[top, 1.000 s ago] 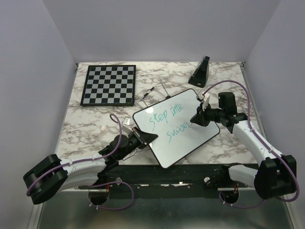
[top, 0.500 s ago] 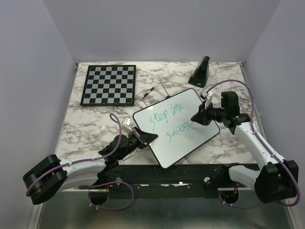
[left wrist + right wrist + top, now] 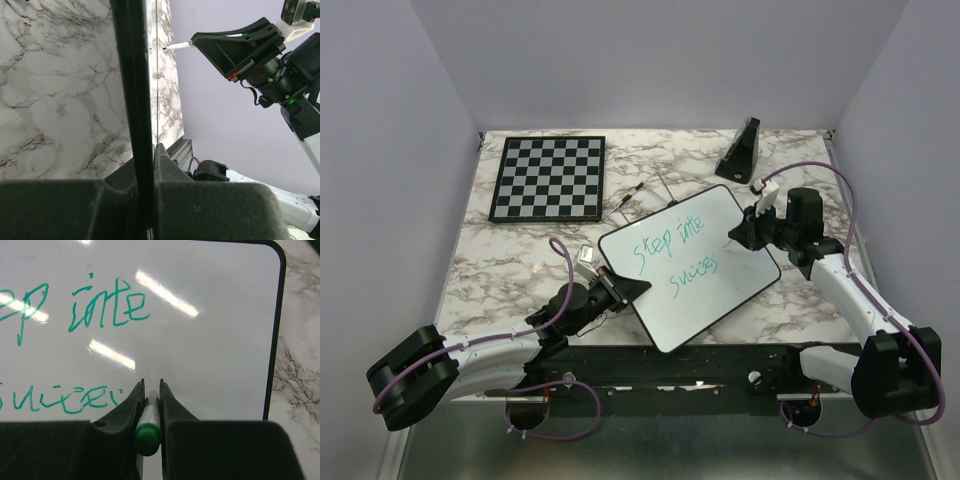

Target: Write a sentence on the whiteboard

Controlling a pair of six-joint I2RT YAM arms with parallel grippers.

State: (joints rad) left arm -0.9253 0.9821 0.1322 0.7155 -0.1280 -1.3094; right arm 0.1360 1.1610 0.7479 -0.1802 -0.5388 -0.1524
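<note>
- The whiteboard [image 3: 720, 290] is propped up and turned askew in the middle of the marble table [image 3: 500, 270], between the 2 arms and nearer to them than the chessboard [image 3: 548, 177]
- The left gripper [image 3: 625, 290] is clamped shut on the board's near-left rim; in the left wrist view its fingers [image 3: 165, 170] pinch the black edge with no gap, which should stop the board sliding under the pen
- The right gripper [image 3: 738, 236] is closed tight on a green marker [image 3: 148, 425], cap end toward the camera and tip pointing down at the board
- The sentence [image 3: 670, 255] reads "Step into" on line 1 and "success" on line 2, in teal-green
- Compared with 1 second ago, the right gripper has pulled away from the end of "success" toward the board's far-right part; no new stroke shows there
- In the right wrist view the tip sits over bare white just right of "success" and below "into"; the left wrist view suggests it is just clear of the surface, though I cannot tell for certain
- I judge that "success" is finished and the pen is between words, so any further word would go on that bare patch, which runs close to the right rim
</note>
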